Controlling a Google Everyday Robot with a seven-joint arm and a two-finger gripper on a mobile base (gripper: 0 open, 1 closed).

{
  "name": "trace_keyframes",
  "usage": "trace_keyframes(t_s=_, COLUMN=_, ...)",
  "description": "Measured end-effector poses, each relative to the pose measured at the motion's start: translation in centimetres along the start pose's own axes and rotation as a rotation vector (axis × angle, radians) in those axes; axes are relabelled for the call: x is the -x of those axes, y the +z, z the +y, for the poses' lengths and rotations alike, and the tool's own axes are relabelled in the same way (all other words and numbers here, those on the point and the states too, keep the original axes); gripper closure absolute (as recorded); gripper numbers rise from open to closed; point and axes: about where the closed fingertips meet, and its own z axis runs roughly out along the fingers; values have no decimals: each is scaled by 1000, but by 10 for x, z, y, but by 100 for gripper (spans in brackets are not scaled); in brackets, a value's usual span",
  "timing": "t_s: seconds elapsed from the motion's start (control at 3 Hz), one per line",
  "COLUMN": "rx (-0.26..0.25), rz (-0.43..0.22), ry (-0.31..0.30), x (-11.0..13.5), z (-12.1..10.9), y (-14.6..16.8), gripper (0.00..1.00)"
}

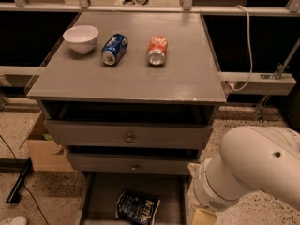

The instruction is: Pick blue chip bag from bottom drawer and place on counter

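The floor (56,196) is speckled stone, with dark bays behind a pale rail on both sides. A grey cabinet (206,137) stands in the middle. Its tabletop (131,81) is wide, flat and a little glossy. My arm (253,168) fills the lower right, a thick white link bent down beside the cabinet's right front corner. The two upper drawers (93,134) stand slightly pulled out, each with a round knob. Below them the bottom drawer (101,196) is open.

A cardboard box (44,149) sits on the floor to the left of the cabinet. The bag (137,206) lies crinkled in the bottom drawer, near its middle. At the back of the tabletop a white bowl (80,38), a blue can (114,48) and an orange can (157,49) stand apart in a row, both cans on their sides.

My hand (204,217) is at the bottom edge, just right of the bottom drawer and apart from the bag. I cannot tell whether it is spread or pressed together.
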Motion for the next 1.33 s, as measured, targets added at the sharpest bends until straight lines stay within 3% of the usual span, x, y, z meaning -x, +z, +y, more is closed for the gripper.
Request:
trace_keyframes(t_s=0.67, rx=16, rz=-17, ry=12, x=3, z=-5, y=37, gripper=0)
trace_keyframes(t_s=1.0, rx=36, rz=-18, ry=17, x=12, z=-23, y=85, gripper=0)
trace_keyframes(t_s=1.33, rx=40, rz=-17, ry=17, x=13, z=-24, y=90, gripper=0)
